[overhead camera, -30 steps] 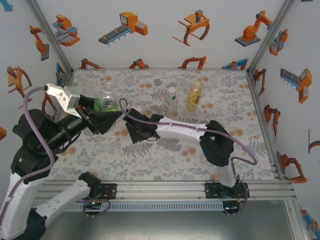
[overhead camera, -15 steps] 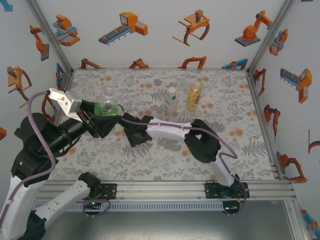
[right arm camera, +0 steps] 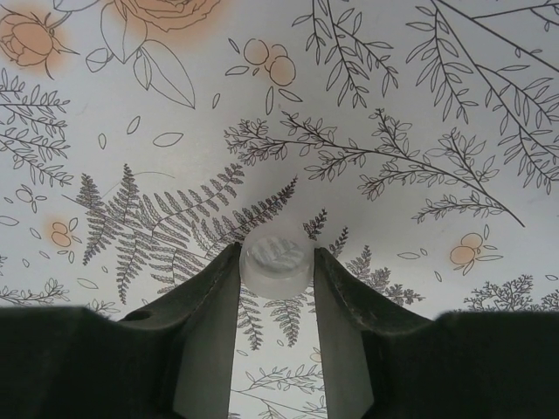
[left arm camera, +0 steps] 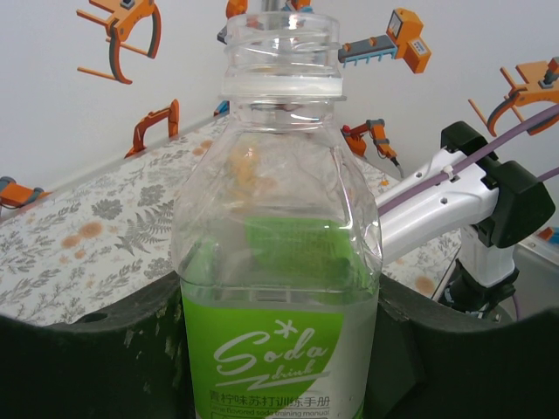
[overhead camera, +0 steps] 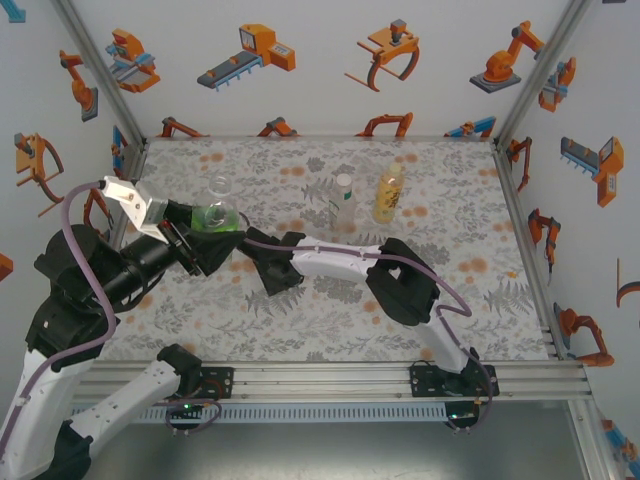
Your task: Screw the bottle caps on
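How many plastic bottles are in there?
3. The left pincer holds a clear, green-labelled plastic bottle; a slim clear bottle and an amber, yellow-labelled bottle stand side by side farther back. None seems hidden.

A floral-patterned table (overhead camera: 470,190) sits inside white walls (overhead camera: 320,100) printed with orange robot pictures (overhead camera: 246,55).

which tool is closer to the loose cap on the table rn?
Right. The right tool has its fingers against both sides of the cap. The left tool is off to the cap's left, clamped on the uncapped green-label bottle.
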